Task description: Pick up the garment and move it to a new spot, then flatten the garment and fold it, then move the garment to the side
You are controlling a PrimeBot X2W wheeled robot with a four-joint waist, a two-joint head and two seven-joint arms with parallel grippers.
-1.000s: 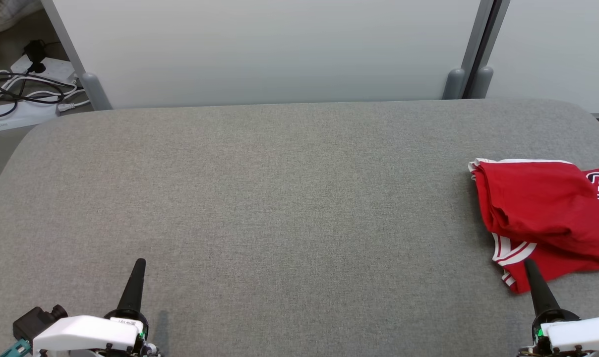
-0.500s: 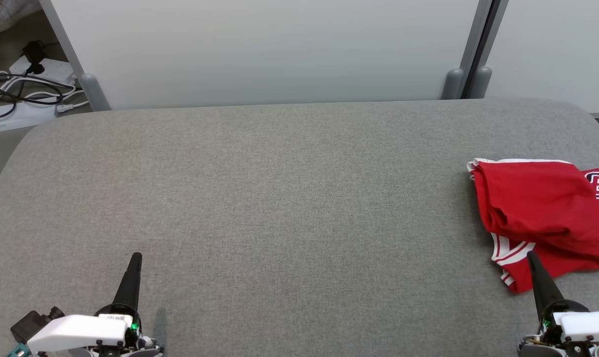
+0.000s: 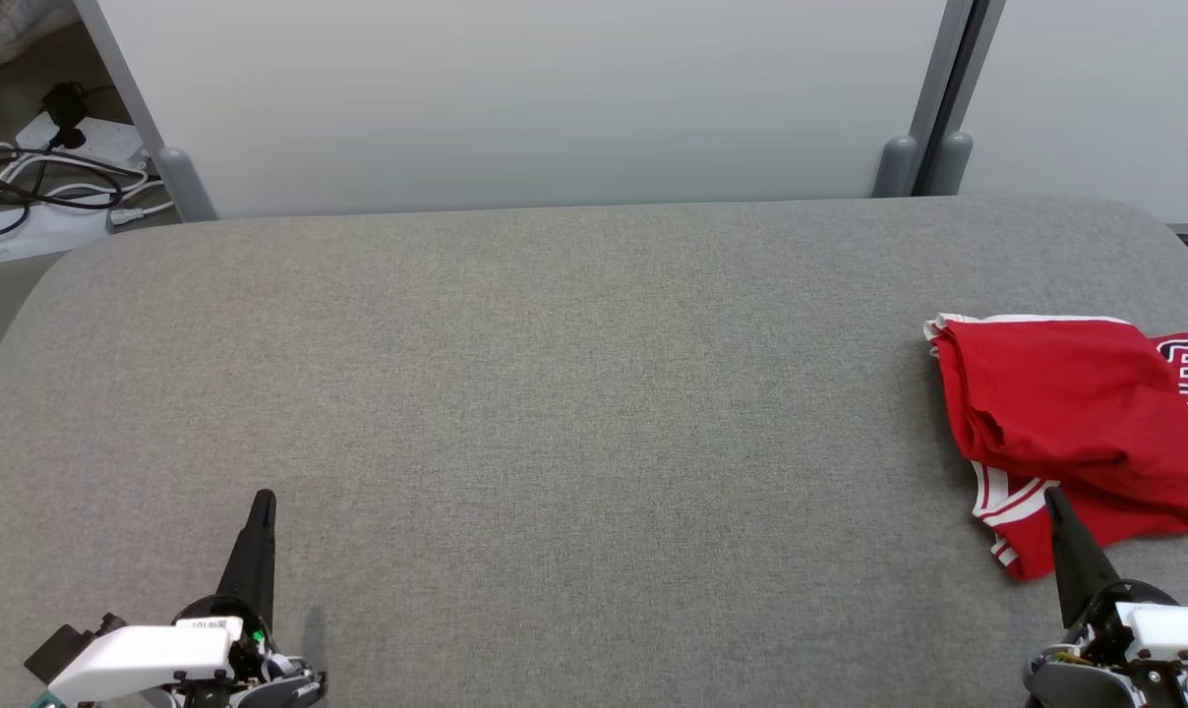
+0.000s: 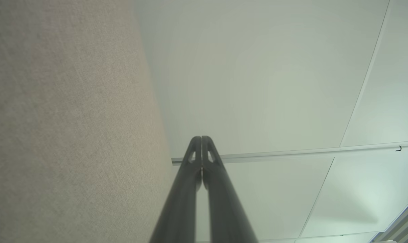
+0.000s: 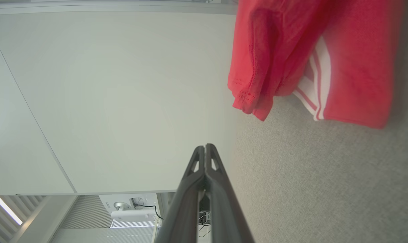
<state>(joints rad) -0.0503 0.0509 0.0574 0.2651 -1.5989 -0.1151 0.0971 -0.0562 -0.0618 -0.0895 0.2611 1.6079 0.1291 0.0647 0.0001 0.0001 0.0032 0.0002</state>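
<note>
A red garment with white stripes and lettering lies folded at the right edge of the grey table; part of it runs off the head view. In the right wrist view the garment fills the upper right. My right gripper is shut and empty, its tip over the garment's near edge; whether it touches the cloth I cannot tell. Its fingers press together. My left gripper hovers at the lower left over bare cloth, shut and empty, fingers together.
White partition panels stand behind the table's far edge. Power strips and cables lie on the floor at the far left. The table's wide middle is bare grey fabric.
Both gripper tips have moved slightly up in the head view. The garment has not moved.
</note>
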